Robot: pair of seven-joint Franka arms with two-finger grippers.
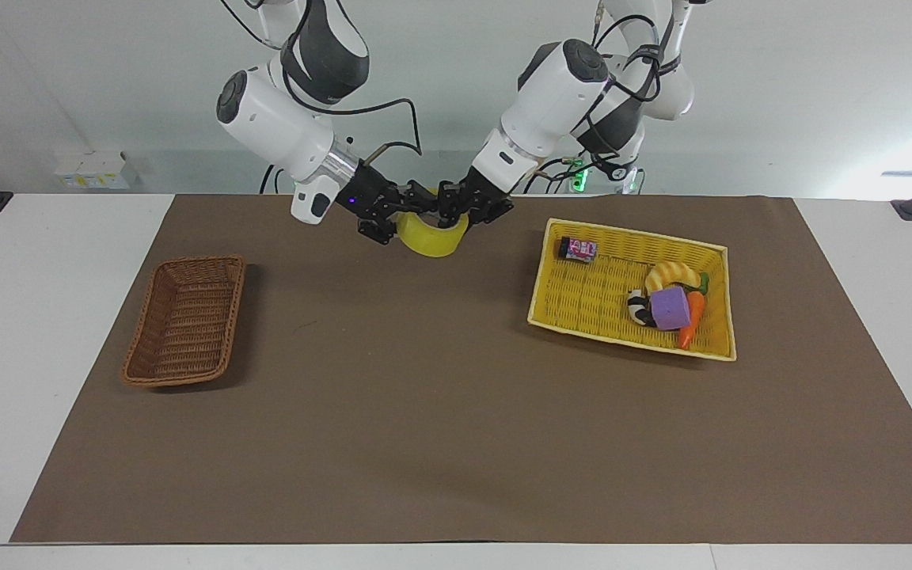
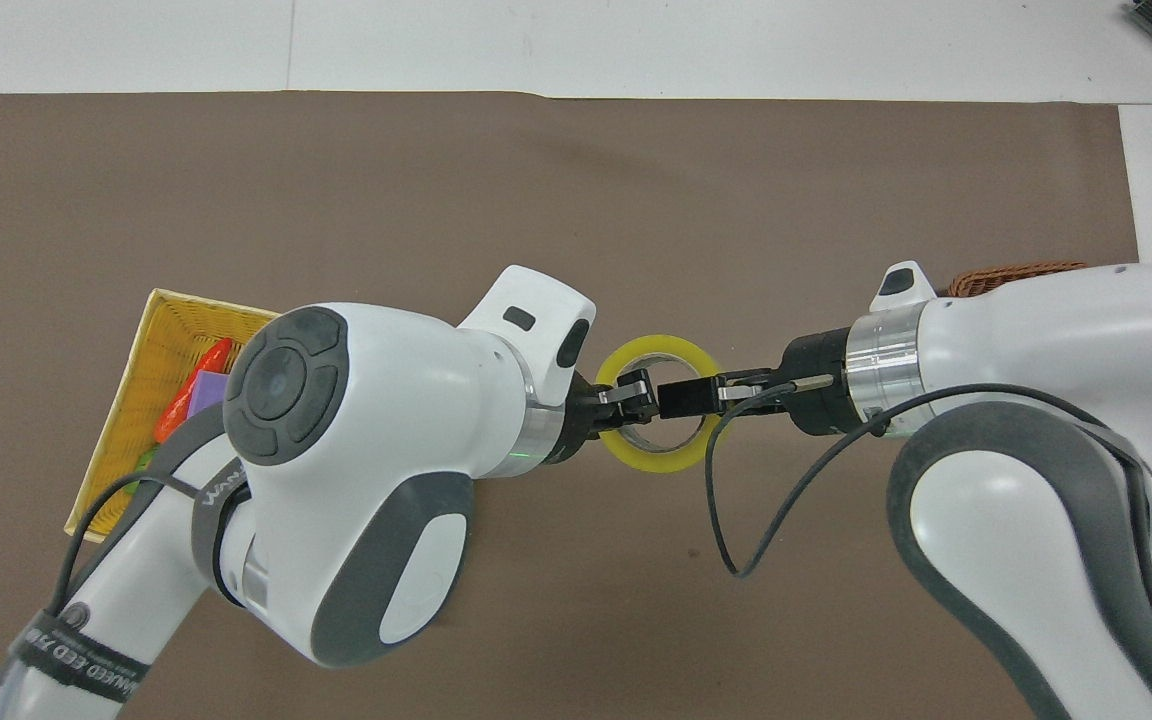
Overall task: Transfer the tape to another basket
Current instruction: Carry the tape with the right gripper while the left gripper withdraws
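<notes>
Mid-handover above the brown mat on the worktop point(image 1: 456, 443), between the two baskets: wide yellow roll of adhesive tape with a pale core point(image 1: 431, 236) held up in the air. Left hand point(image 1: 465, 210) opening at the roll's wall. Right hand point(image 1: 393, 215) at the opposite wall; grip cannot be told. Probably light, stiff, smooth-sided; best pinched across the wall, one finger inside the core. Small brown woven wicker basket point(image 1: 185, 321) toward the right arm's end, with nothing in it
</notes>
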